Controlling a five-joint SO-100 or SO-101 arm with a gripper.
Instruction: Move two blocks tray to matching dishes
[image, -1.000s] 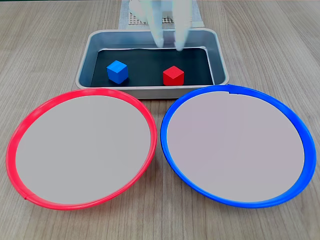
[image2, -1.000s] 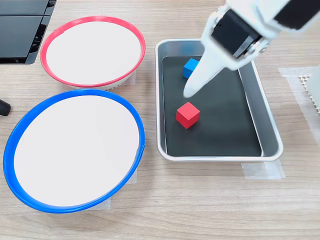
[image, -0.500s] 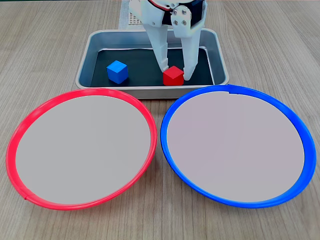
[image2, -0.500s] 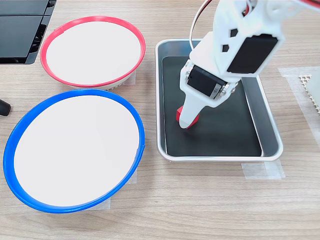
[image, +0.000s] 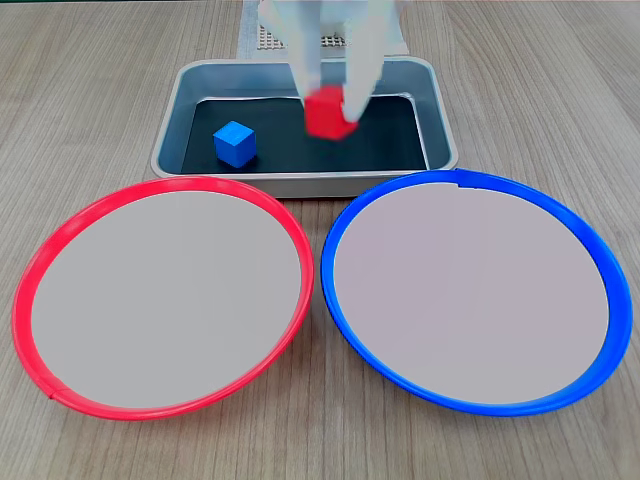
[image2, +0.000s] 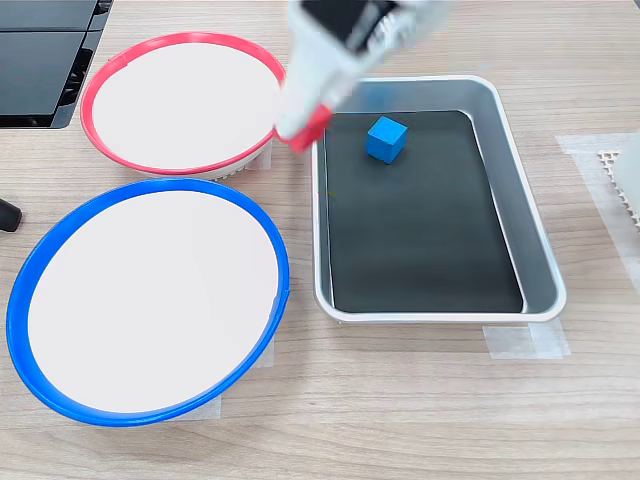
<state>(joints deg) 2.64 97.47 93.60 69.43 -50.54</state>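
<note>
A lab or office workbench is suggested. A pale wood-grain tabletop (image2: 420, 400) is seen, on which a metal tray (image2: 540, 270) is fixed with clear tape (image2: 525, 342). A dark device (image2: 45, 55) is seen at one corner.

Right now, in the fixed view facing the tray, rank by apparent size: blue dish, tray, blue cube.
1. blue dish, nearer the camera, so partly perspective
2. tray
3. blue cube
</note>
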